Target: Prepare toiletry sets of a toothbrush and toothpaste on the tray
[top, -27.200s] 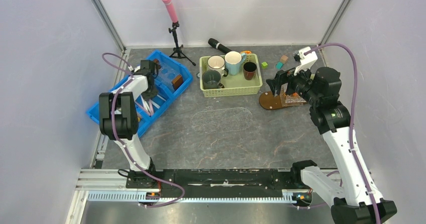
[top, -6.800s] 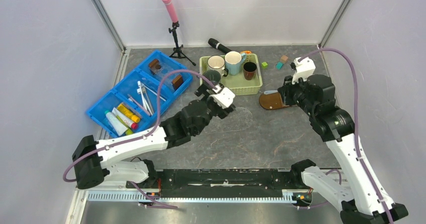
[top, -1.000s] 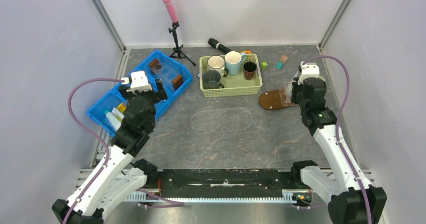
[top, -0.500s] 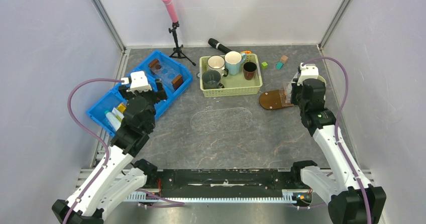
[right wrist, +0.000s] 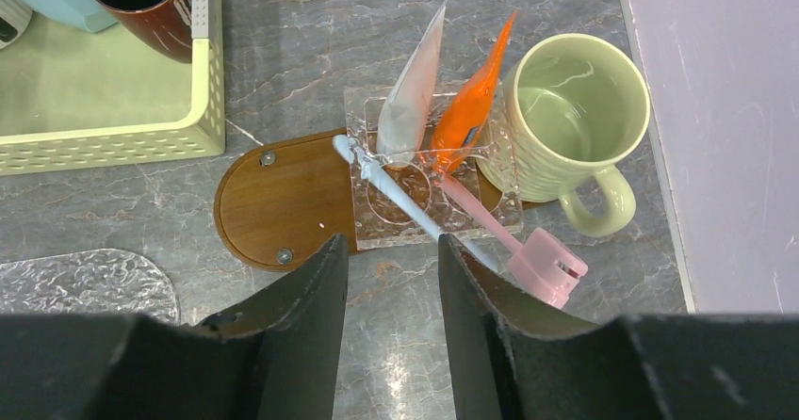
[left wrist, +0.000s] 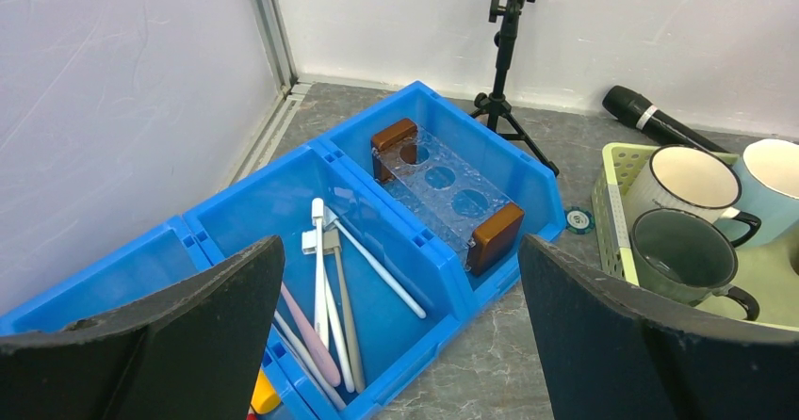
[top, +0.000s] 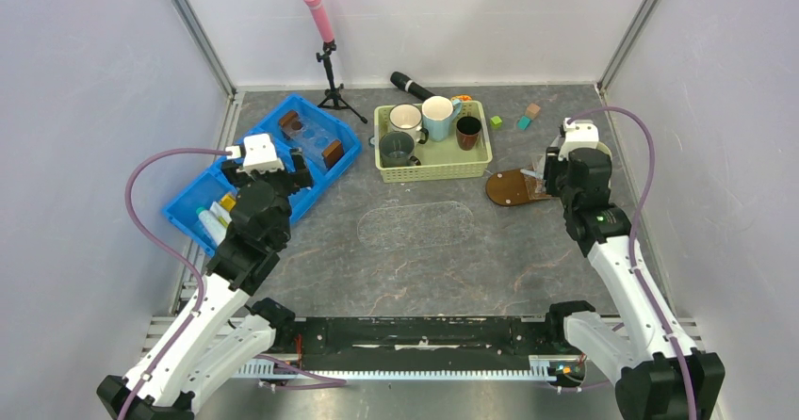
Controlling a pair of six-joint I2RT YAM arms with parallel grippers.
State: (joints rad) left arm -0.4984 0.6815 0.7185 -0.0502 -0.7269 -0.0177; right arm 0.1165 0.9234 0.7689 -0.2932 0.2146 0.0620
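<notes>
Right end of the tray (top: 507, 188) hidden beneath the right arm (top: 586, 199), toothpaste (left wrist: 267, 396) nearly all behind a finger (left wrist: 188, 345) of the left gripper (left wrist: 400, 298), green basket (left wrist: 611, 185) cut by the right frame edge, tripod (left wrist: 506, 53) cropped at top.

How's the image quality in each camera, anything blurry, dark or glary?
Top view: even light, soft shadows, nothing blurred. Left wrist view: blue bin crisp, the near fingers dark and soft. Right wrist view: tray and orange toothpaste sharp, a bright glint on the tabletop.
</notes>
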